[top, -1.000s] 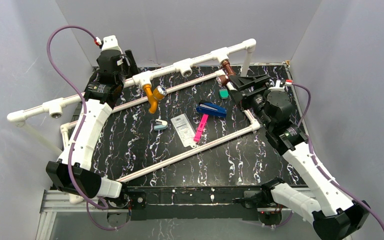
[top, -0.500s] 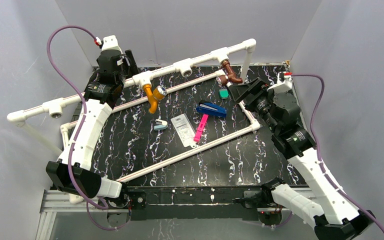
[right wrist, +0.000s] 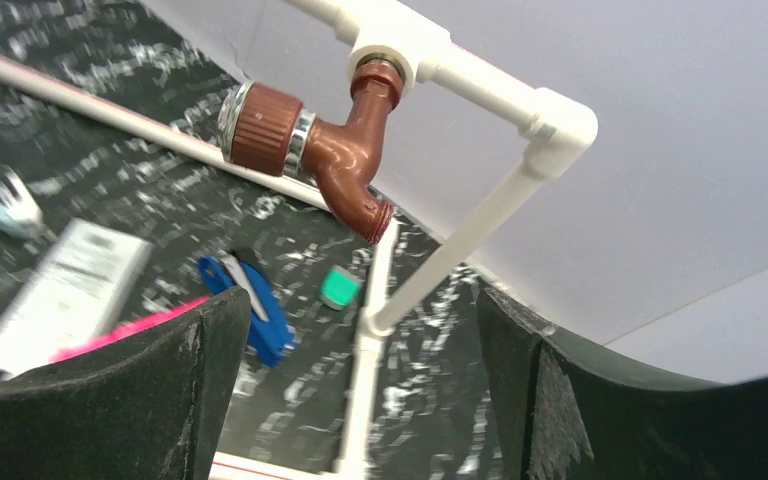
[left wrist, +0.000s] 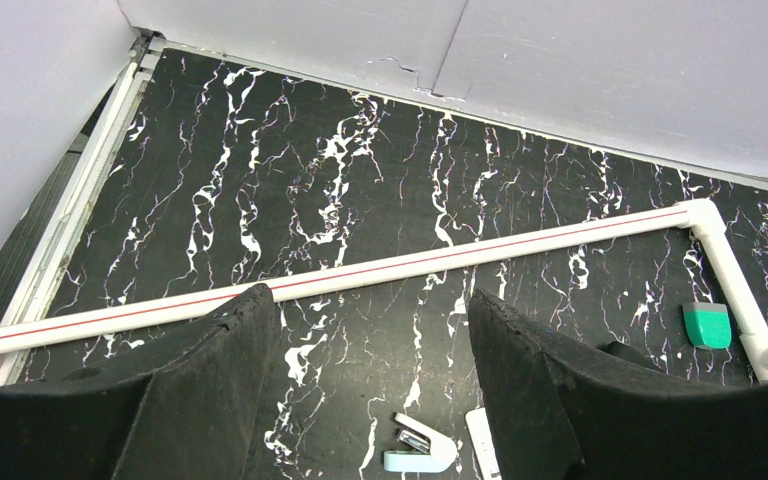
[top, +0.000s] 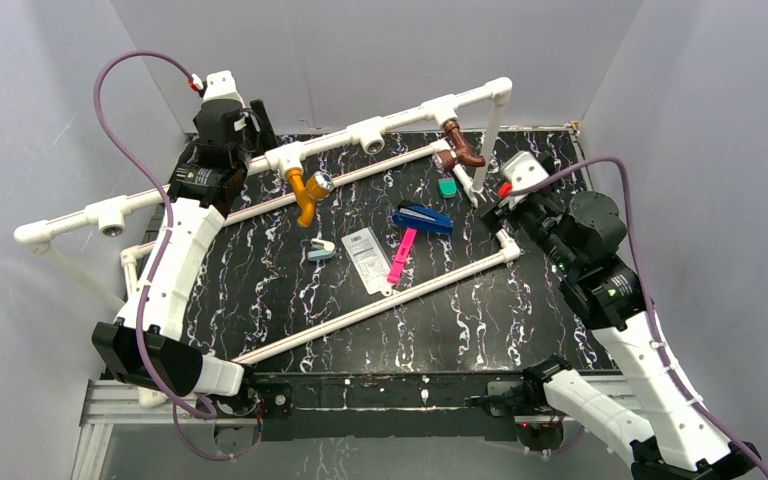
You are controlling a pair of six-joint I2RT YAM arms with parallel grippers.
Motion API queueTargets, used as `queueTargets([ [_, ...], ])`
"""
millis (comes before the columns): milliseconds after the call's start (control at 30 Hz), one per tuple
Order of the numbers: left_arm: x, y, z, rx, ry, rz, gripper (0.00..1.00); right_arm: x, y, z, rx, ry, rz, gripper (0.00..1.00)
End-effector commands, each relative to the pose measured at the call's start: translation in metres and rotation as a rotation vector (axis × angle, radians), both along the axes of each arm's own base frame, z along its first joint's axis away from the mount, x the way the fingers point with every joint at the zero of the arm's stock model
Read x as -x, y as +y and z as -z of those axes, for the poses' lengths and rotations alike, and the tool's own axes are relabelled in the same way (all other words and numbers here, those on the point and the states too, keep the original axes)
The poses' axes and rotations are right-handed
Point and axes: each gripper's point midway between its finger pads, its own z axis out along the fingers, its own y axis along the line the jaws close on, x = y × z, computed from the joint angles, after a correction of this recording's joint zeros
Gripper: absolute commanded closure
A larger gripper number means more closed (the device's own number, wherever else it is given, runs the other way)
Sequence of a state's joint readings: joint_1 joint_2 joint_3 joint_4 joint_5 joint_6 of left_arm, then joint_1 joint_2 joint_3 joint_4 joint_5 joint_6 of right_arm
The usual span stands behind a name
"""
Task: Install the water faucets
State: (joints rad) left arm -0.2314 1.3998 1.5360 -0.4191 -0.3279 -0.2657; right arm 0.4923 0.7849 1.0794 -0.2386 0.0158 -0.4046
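the dark brown plastic tap-shaped faucet (right wrist: 330,140) hangs spout down from a white pipe tee (right wrist: 395,40) near the right end of the raised white pipe rail (top: 405,121). its ribbed knob points toward the desk's middle. the orange plastic faucet with a silvery round knob (top: 307,190) sits in another tee further left on the same rail.

the right tool (right wrist: 355,300) is near the brown faucet but apart from it, spread wide with nothing between its fingers. a slanting white pipe leg (right wrist: 460,240) stands just beside that faucet. the left tool (left wrist: 370,320) is wide too (and empty), over the far left of the desk.

below the faucets lie a small green block (top: 447,187), a blue stapler (top: 423,218), a pink plastic strip (top: 401,256), a flat white packet (top: 366,254) and a pale blue staple remover (top: 321,249). all are inside a low frame of thin white pipes (top: 380,302).

the desk (top: 460,320) is black with white marble veins. pale grey panels (top: 360,50) wall it in at the back and both sides.
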Motion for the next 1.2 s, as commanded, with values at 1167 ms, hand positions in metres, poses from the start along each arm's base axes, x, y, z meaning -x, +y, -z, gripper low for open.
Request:
queueTargets([
  [1167,0.037,-0.008,0.075,-0.053,0.301,0.069,0.31,-0.078,0.063,-0.015,0.868,-0.763,0.000,0.40],
])
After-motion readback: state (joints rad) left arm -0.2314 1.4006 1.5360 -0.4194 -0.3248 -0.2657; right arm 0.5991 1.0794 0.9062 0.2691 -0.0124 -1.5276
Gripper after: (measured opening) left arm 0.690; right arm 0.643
